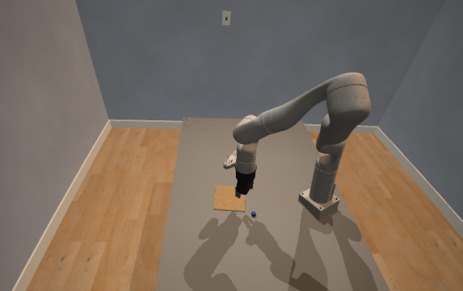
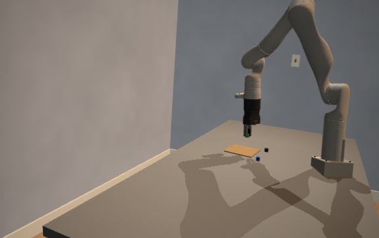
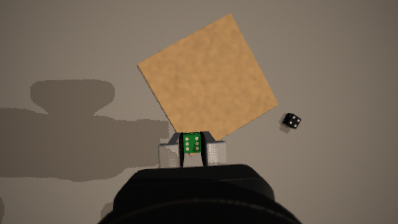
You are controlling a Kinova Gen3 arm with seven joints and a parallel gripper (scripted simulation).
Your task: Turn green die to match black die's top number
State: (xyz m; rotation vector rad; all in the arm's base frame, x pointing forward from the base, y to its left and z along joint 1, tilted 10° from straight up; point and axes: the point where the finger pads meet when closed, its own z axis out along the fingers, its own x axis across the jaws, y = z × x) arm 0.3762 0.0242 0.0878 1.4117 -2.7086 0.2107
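Note:
My gripper is shut on the green die and holds it in the air above the table, near one corner of the tan mat. The die's face towards the wrist camera shows six pips. The black die lies on the table beside the mat, off it, with four pips on top. In the top view the arm hides the green and black dice.
A blue die lies on the table near the mat's front corner. The robot base stands at the table's right side. Arm shadows fall across the table's front.

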